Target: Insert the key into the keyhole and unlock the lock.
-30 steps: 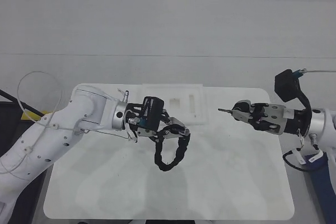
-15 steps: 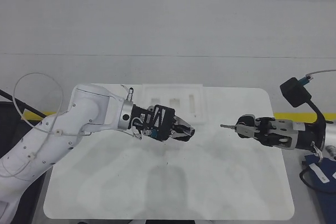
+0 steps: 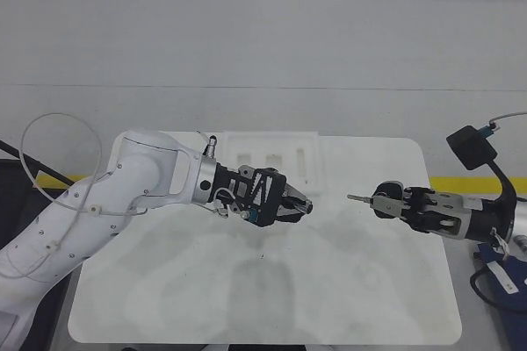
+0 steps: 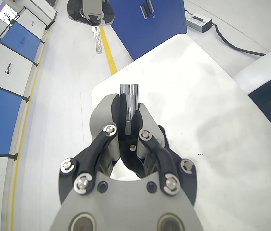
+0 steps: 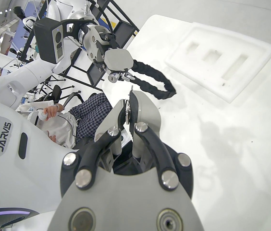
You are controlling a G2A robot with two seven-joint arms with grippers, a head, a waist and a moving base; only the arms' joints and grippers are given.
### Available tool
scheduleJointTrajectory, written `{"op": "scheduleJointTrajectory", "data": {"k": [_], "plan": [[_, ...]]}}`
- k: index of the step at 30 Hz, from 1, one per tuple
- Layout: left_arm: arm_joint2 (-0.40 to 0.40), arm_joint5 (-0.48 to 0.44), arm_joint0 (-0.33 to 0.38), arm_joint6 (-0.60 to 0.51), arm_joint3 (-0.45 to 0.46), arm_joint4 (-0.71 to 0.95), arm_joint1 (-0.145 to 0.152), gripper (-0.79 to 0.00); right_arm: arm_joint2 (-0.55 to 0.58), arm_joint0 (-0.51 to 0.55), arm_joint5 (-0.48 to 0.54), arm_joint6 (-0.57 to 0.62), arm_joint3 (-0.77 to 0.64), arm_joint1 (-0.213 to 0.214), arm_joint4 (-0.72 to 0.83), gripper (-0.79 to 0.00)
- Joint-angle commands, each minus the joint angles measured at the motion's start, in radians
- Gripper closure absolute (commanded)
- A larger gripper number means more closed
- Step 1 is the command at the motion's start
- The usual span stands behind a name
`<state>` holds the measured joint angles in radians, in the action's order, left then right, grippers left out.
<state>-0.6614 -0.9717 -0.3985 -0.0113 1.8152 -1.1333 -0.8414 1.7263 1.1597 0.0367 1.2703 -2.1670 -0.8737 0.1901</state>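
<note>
My left gripper (image 3: 296, 207) is above the table's middle, shut on the lock's chrome cylinder (image 4: 129, 93). In the right wrist view the cylinder's keyhole end (image 5: 113, 78) faces the key, and the lock's black cable loop (image 5: 155, 83) sticks out sideways from it. My right gripper (image 3: 379, 200) hangs to the right at about the same height, shut on the key's head. The silver key (image 3: 357, 198) points its blade at the lock, with a clear gap between tip and keyhole. The left wrist view shows the key (image 4: 97, 40) hanging from the far right gripper (image 4: 91, 16).
A white foam tray (image 3: 272, 140) with several rectangular recesses lies at the table's back edge, behind the left gripper. The white table (image 3: 360, 290) lies bare under both arms. Blue cabinets (image 4: 147, 5) stand on the floor beyond the right side.
The left arm turned the lock; its cable loop no longer hangs down in the top view, and the gripper shifted right toward the key. The right gripper drew back slightly right and toward the table's front.
</note>
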Motion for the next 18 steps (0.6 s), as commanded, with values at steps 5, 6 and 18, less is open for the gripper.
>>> {"op": "scheduleJointTrajectory", "data": {"k": [5,6,18], "plan": [[0.000,0.000,0.000,0.000,0.000,0.000,0.000,0.000,-0.008,0.012,-0.006,-0.025,-0.004,-0.001,0.004,0.000],[0.000,0.000,0.000,0.000,0.000,0.000,0.000,0.000,-0.014,0.020,-0.015,-0.033,-0.010,-0.001,-0.002,0.000],[-0.009,0.055,-0.062,-0.030,0.041,-0.057,-0.013,0.000,-0.026,0.061,-0.191,-0.069,-0.064,0.009,0.016,0.000]]}}
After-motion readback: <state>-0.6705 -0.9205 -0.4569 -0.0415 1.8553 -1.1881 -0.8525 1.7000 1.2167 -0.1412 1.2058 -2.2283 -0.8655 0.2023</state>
